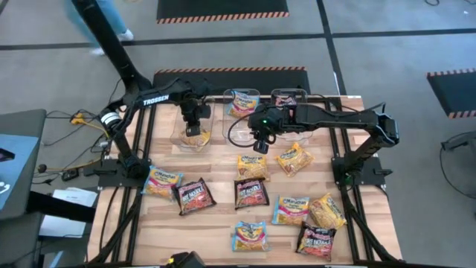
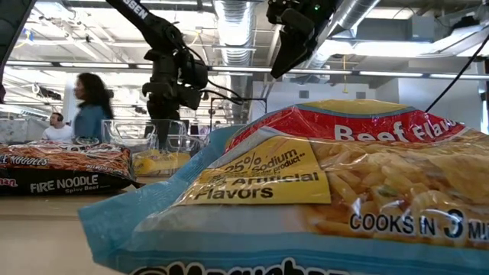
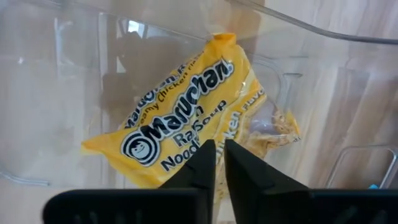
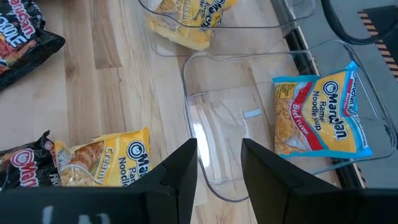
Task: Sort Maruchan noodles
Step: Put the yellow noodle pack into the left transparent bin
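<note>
Several Maruchan packets lie flat on the table: yellow ones (image 1: 251, 165) (image 1: 294, 158), black-red ones (image 1: 195, 195) (image 1: 251, 192), blue ones (image 1: 291, 210) (image 1: 251, 235). My left gripper (image 1: 195, 120) (image 3: 219, 158) hangs shut over the left clear bin (image 1: 181, 134), just above a yellow packet (image 3: 186, 106) lying on that bin's floor. My right gripper (image 1: 260, 143) (image 4: 219, 155) is open just in front of the middle clear bin (image 4: 230, 112). A blue packet (image 4: 320, 115) lies in the far middle bin (image 1: 243, 102).
A third far bin (image 1: 290, 99) holds something dark red. In the low view a blue packet (image 2: 306, 198) fills the foreground and a black Fire Noodle packet (image 2: 61, 168) lies at the left. A person (image 2: 92, 107) stands beyond the table. Bare wood shows along the near left edge.
</note>
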